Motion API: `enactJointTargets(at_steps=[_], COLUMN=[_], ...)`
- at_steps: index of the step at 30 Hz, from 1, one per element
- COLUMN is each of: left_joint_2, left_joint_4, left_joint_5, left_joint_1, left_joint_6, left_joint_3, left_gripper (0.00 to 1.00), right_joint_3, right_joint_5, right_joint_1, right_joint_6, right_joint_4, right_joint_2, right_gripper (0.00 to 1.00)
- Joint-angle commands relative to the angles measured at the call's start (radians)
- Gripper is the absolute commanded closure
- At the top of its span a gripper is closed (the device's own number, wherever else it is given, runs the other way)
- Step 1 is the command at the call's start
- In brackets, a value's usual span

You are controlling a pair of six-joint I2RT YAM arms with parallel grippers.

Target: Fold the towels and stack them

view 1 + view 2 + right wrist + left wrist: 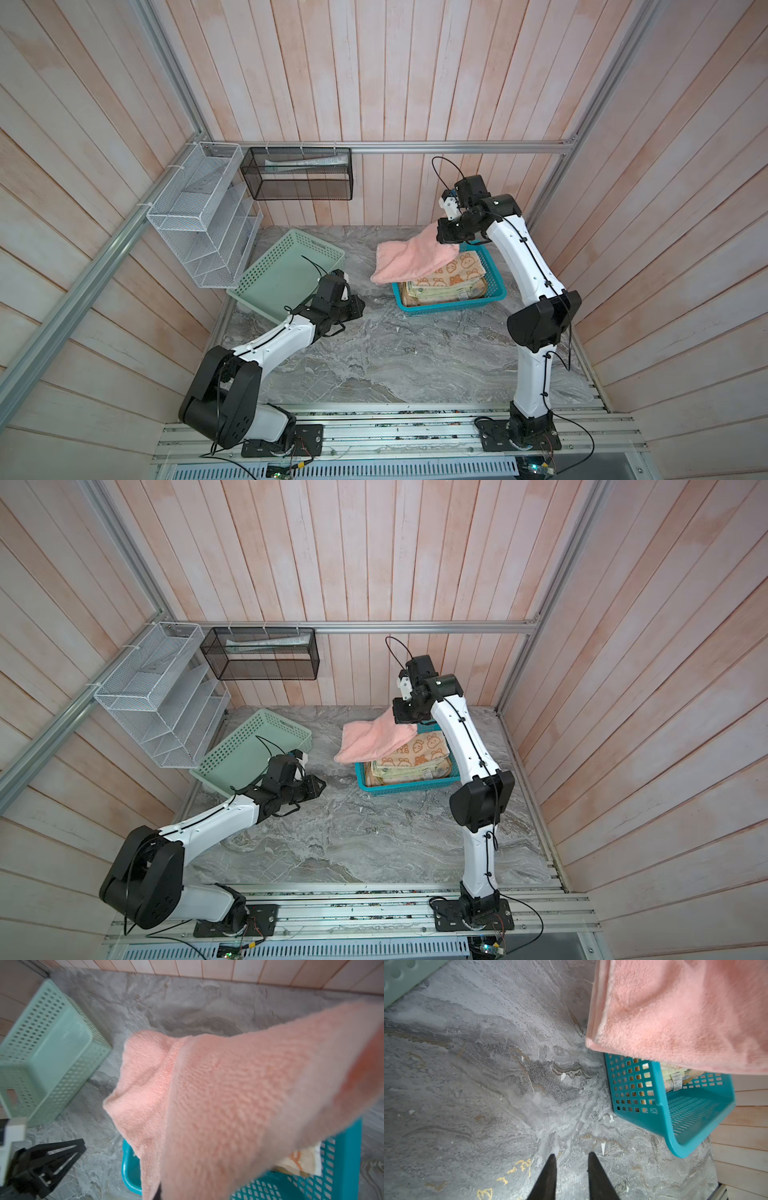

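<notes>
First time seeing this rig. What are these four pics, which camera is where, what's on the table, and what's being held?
Two robot arms are mounted on a rail at the near edge of a marble-look table. The two wide pictures come from one overhead camera pair, so they show nearly the same scene. The other two come from cameras on the arms' wrists, looking out past the jaws.

On the table there is a mint-green basket on the left, which looks empty. A teal basket holds folded towels, with the bunny towel on top.

The right arm has its jaws shut on one end of the salmon pink towel. The towel hangs above the teal basket and fills most of the right wrist view. The left arm holds nothing. Its wrist view shows the jaws apart over bare table.
</notes>
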Motion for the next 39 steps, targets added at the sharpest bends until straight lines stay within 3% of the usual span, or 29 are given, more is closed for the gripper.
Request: enactJointTargets(at_steps=[1,5,9,20,28,29,30,31,35,39], left_joint_2=[-0.013,0.004,0.030,0.051,0.053,0.050,0.049,0.047,0.028,-0.009], left_joint_4=[-0.013,-0.004,-0.005,-0.025,-0.033,-0.037,-0.046,-0.056,-0.114,-0.182], left_joint_5=[-0.016,-0.007,0.007,-0.004,-0.009,-0.012,-0.014,-0.019,-0.062,-0.111], left_joint_1=[0.004,0.004,0.006,0.006,0.006,0.007,0.006,0.006,0.012,0.042], left_joint_6=[0.021,0.017,0.014,0.017,0.017,0.020,0.024,0.029,0.069,0.123], left_joint_3=[0.004,-0.009,-0.009,-0.010,0.000,0.006,0.013,0.021,0.066,0.116], left_gripper=[0.72,0.72,0.72,0.72,0.72,0.72,0.72,0.72,0.70,0.66], right_joint_3=[-0.026,-0.122,-0.170,-0.175,-0.241,-0.264,-0.269,-0.268,-0.324,-0.357], right_joint_5=[0.010,0.037,0.146,0.332,0.405,0.399,0.402,0.412,0.510,0.526], right_joint_1=[-0.046,-0.100,-0.112,-0.117,-0.120,-0.125,-0.130,-0.134,-0.154,-0.192], right_joint_6=[-0.062,-0.114,-0.172,-0.244,-0.271,-0.258,-0.235,-0.206,-0.114,-0.079], right_joint_4=[-0.041,-0.024,-0.011,0.026,0.119,0.129,0.117,0.098,0.113,0.178], right_joint_2=[0.009,0.047,0.094,0.145,0.043,0.039,0.043,0.051,-0.006,-0.130], right_gripper=[1.00,1.00,1.00,1.00,1.00,0.86,0.66,0.55,0.45,0.40])
